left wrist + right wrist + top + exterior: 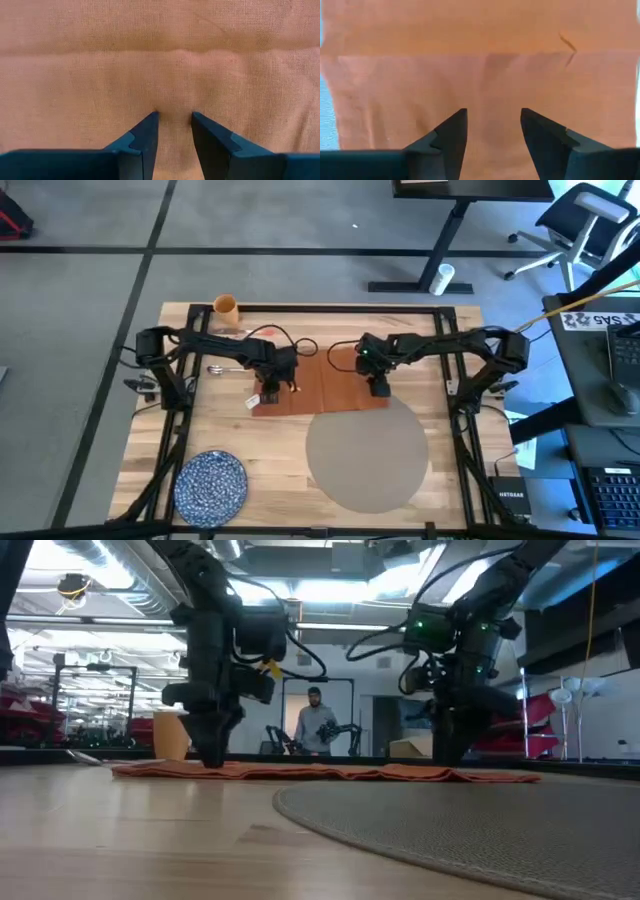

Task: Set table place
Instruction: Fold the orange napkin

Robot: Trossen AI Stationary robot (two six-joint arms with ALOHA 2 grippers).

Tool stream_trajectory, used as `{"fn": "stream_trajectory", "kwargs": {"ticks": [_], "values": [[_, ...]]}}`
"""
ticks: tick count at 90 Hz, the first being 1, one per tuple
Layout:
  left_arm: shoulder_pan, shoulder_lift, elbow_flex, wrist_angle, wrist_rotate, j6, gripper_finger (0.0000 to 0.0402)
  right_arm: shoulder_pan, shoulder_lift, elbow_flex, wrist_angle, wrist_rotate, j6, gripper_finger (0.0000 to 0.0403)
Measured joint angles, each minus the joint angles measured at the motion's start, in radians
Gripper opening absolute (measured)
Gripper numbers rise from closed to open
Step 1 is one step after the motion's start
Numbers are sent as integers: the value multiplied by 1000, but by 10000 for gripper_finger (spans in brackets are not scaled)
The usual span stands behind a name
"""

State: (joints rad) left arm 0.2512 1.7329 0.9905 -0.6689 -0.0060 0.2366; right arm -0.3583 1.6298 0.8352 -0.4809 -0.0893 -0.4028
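Where planks end, a person (316,725) stands beyond the table (240,445).

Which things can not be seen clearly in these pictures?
- Napkin: in the high view both arms cover parts of it; the left wrist view shows only cloth.
- Left hand and right hand: whether the fingertips pinch cloth cannot be told.
- Silver utensil: too small in the high view to name.
- Blue plate: out of the low view.
- Placemat: cut off by the low view's edge.
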Motion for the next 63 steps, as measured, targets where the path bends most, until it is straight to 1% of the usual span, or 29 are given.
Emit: {"fn": "stream_trajectory", "kwargs": {"ticks": [29,40,53,63], "values": [[0,0,0,0,-5,-1,102,-17,25,0,0,-19,-12,172],[0,-7,1,-8,-6,-26,102,-17,26,0,-3,-22,-13,172],[0,-12,29,-40,-8,-39,102,-17,26,0,-7,-27,-12,172],[0,-12,49,-34,-8,-28,102,-17,26,0,-7,-27,-12,172]]}}
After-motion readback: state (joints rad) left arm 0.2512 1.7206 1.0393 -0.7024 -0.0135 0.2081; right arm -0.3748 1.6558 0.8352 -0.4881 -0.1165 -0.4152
